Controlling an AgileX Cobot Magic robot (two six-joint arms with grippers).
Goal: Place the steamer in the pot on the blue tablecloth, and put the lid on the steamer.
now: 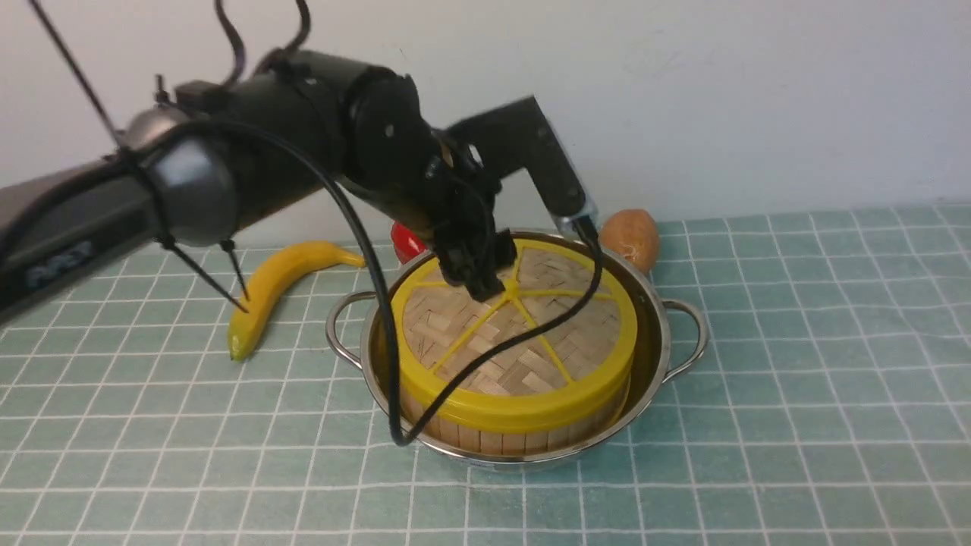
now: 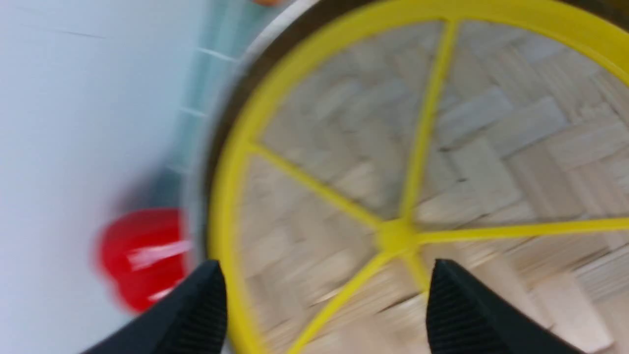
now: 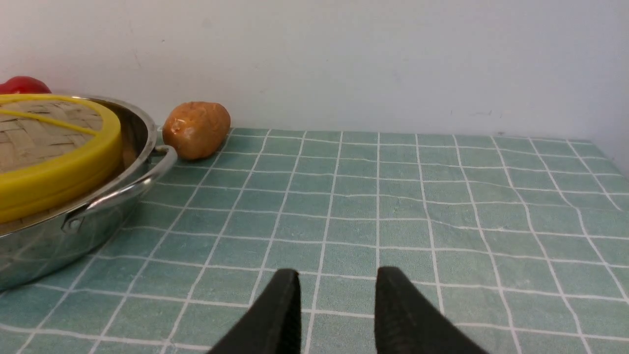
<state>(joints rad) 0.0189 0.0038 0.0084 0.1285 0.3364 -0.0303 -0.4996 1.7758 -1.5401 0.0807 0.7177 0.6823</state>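
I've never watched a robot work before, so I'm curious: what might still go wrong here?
The left gripper is open just above the lid, so a sideways move might nudge the lid off the steamer.
The black cable hangs in front of the lid and could perhaps snag on the pot as the arm lifts.

From between the two arms, my front view looks forward and down across the whole blue tablecloth [image 1: 781, 364] to the wall [image 1: 758, 98]. My left wrist view stares down on the lid [image 2: 491, 162] from close by, while my right wrist view sits low, facing the wall across the cloth; all three share part of the lid and the pot's rim [image 1: 658, 318].
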